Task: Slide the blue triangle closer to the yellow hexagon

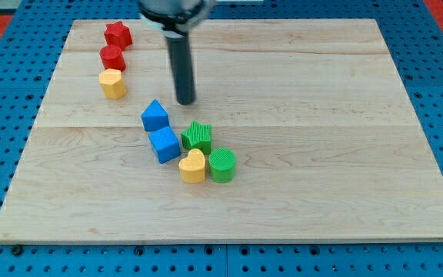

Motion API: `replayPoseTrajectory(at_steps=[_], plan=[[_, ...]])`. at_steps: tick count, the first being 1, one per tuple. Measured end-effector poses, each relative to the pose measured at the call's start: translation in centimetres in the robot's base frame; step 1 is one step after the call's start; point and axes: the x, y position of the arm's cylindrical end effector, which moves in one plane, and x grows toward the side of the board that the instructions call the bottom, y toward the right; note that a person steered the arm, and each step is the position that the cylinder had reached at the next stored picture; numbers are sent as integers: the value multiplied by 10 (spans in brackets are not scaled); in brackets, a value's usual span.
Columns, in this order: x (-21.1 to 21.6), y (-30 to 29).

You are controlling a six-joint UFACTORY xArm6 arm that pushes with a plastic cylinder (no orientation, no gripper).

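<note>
Notably, the arm carried no gripper, only a dark rod; my tip (185,101) stood clear of every block, just toward the board's far-right corner from the blue triangular plastic block (154,115). The yellow hexagonal plastic block (113,83) lay near the left edge, toward the far-left corner from the triangle. Judged from this, the tip was on the proper side; a push toward the left edge should close the gap.
</note>
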Motion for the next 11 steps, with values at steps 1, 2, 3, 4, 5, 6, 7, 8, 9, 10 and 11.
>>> replayPoseTrajectory(at_steps=[1,2,3,4,5,6,7,8,9,10,11], plan=[[38,-13],[42,-61],[35,-105],[32,-42],[20,-64],[11,-98],[0,-101],[-11,-100],[1,-116],[13,-116],[6,-33]])
